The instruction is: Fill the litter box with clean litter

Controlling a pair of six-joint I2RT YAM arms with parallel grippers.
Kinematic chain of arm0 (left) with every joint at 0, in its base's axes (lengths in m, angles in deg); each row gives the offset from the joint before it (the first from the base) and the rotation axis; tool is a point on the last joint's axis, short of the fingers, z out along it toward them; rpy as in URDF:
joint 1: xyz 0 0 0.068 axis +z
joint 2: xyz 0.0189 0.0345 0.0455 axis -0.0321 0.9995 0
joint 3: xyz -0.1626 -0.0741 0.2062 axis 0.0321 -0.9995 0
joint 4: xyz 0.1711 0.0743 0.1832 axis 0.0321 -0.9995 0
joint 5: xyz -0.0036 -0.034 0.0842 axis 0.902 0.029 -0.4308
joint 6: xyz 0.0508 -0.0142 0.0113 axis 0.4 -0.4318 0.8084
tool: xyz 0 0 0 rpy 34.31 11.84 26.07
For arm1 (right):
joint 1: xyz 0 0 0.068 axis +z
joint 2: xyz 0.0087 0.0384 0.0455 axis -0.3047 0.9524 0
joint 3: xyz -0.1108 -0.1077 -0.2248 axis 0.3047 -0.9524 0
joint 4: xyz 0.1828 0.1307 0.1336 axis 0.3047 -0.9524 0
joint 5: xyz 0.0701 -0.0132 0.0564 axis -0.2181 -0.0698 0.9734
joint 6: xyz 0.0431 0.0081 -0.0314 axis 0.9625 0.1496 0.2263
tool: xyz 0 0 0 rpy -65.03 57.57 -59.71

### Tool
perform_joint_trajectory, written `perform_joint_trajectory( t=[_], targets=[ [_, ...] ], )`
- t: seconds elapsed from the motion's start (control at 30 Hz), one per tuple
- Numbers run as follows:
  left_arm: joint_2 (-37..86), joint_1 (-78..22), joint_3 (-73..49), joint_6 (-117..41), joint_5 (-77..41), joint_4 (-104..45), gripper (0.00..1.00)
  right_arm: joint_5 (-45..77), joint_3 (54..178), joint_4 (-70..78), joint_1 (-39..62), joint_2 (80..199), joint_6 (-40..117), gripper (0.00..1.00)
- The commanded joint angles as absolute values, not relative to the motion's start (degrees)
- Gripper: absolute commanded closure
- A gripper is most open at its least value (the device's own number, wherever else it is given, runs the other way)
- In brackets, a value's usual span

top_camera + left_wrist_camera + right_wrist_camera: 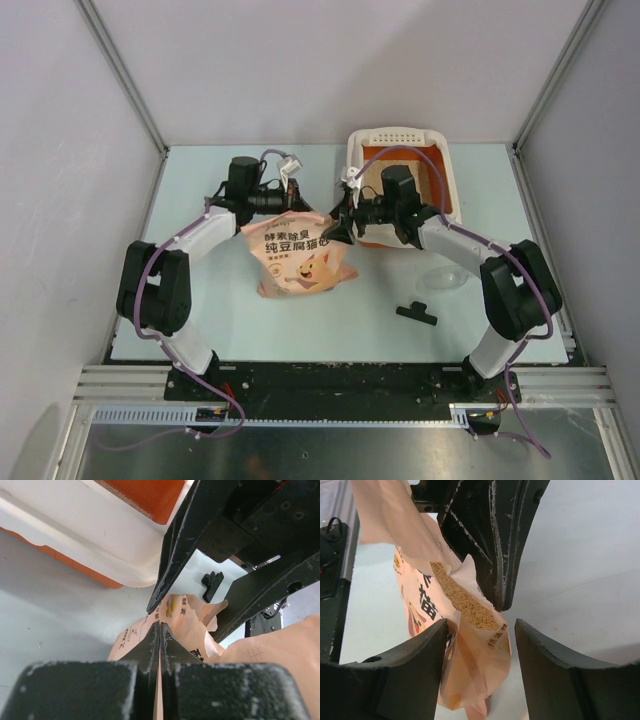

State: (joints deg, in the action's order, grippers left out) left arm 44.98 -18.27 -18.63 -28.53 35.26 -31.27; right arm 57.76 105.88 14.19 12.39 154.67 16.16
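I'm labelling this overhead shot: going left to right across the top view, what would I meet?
Left arm's black elbow joint → soft pink-peach printed litter bag → cream-rimmed, orange-walled plastic litter box → right arm's black elbow joint.

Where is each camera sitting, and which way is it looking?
Top external: above and behind the arms, looking down at the table, litter box and litter bag; both arms show.
Left wrist: on the left arm, looking along the left gripper, shut beside the bag's edge, toward the litter box.
Right wrist: on the right arm, looking past the open right gripper at the litter inside the bag.
Shared: both wrist views show the bag and the other arm's gripper.
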Motion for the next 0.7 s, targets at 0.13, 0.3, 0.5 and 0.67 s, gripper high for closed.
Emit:
perform_joint_trajectory(
  t=[0.13,0.3,0.5,0.67],
  targets=[
    [44.00,-17.66,-13.34,-23.22,33.38,-39.13,1.00,68.17,106.81,22.28,10.91,158.85,28.26,0.41],
    [45.05,-17.31,-11.75,-21.37,32.50,-41.77,1.00,70.11,106.81,33.00,9.60,161.31,37.58,0.44],
    [45.50,-16.96,-10.26,-19.79,31.36,-43.45,1.00,71.60,106.72,37.14,9.24,163.42,42.96,0.50],
    [45.06,-15.82,-9.55,-19.17,27.50,-43.98,1.00,72.84,106.63,37.93,9.77,164.22,44.19,0.64]
  ],
)
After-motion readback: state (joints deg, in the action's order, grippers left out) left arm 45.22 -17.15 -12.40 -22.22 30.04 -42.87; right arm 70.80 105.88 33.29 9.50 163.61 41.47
